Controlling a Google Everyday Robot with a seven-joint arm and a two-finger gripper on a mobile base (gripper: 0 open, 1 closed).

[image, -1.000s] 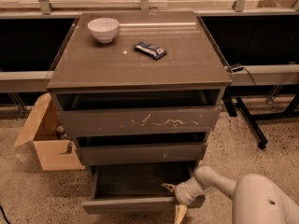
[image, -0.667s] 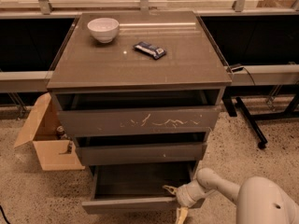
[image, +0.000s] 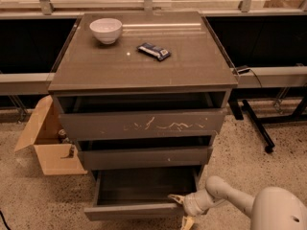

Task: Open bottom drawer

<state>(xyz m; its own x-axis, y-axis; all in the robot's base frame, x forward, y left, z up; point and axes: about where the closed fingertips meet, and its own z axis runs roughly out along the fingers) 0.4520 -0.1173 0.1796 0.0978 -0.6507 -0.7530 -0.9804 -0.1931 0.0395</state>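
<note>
The bottom drawer is the lowest of three in a grey-brown cabinet. It stands pulled out, and its dark empty inside shows. My gripper is at the drawer's front right corner, with one pale finger over the top edge of the front panel and the other below, near the floor. The white arm reaches in from the lower right. The scratched top drawer and the middle drawer sit further in above it.
A white bowl and a dark wrapped snack bar lie on the cabinet top. An open cardboard box sits on the speckled floor to the left. A black table leg and a cable stand to the right.
The gripper has stayed at the drawer's front right corner. The drawer stands about as far out as before.
</note>
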